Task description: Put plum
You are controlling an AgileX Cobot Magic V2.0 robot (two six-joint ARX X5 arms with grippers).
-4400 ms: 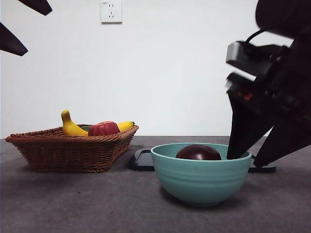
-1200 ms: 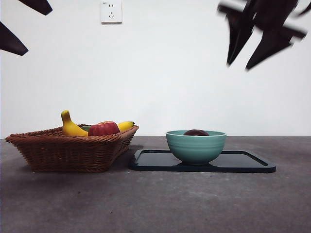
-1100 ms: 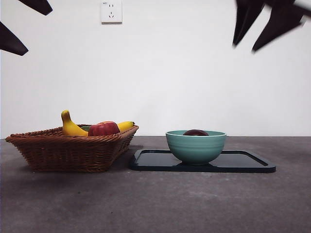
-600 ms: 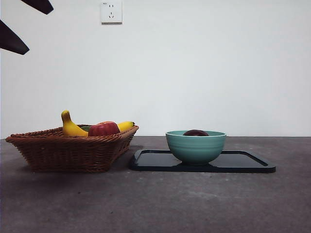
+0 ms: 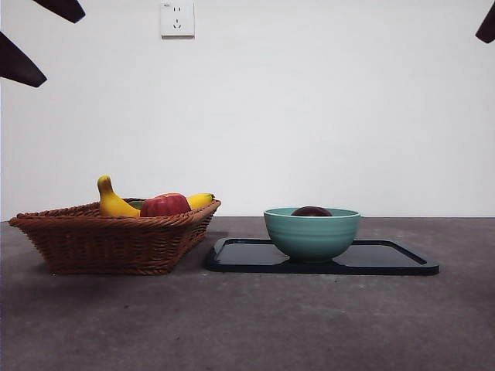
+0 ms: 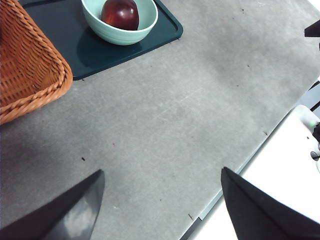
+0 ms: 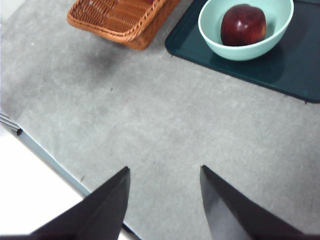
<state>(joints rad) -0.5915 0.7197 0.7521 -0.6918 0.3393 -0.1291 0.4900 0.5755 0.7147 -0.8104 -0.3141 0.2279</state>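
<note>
The dark maroon plum lies in a mint-green bowl that stands on a dark tray. The plum also shows in the left wrist view and in the right wrist view. My left gripper is open and empty, high above the bare table, and shows as black tips at the front view's top left. My right gripper is open and empty, high above the table's near side; only a black tip shows at the front view's top right.
A wicker basket stands left of the tray and holds a banana and a red apple. The table's edge shows in both wrist views. A wall socket is on the back wall.
The right arm has risen from beside the bowl and gone up out of the front view, leaving a tip at the top right. The bowl with the plum now stands on the tray.
</note>
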